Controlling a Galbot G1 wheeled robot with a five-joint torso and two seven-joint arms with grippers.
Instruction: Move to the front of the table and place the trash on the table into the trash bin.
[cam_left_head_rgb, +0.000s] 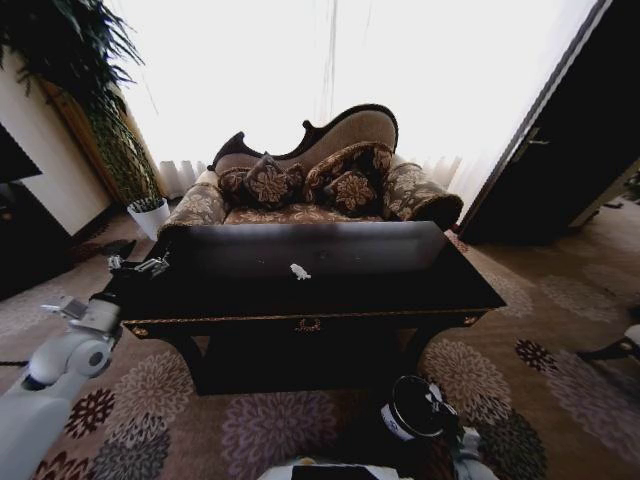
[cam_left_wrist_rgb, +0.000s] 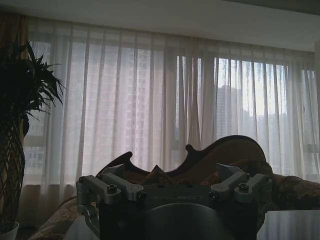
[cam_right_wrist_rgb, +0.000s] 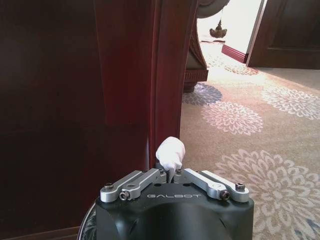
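Behind the dark table (cam_left_head_rgb: 330, 290) the bright curtains glow, while low at the lower right of the frame the right gripper (cam_right_wrist_rgb: 169, 169) pinches a white paper wad (cam_right_wrist_rgb: 170, 152), soft, very light, easily crushed, beside the black bin (cam_left_head_rgb: 412, 408); another wad (cam_left_head_rgb: 299, 271) lies mid-table, and the left gripper (cam_left_head_rgb: 135, 266) at the table's left end I cannot tell.

The word "GALBOT" stands in pale letters on the black body of the right gripper (cam_right_wrist_rgb: 168, 169); the white label on the trash bin (cam_left_head_rgb: 397, 424) is too small to read
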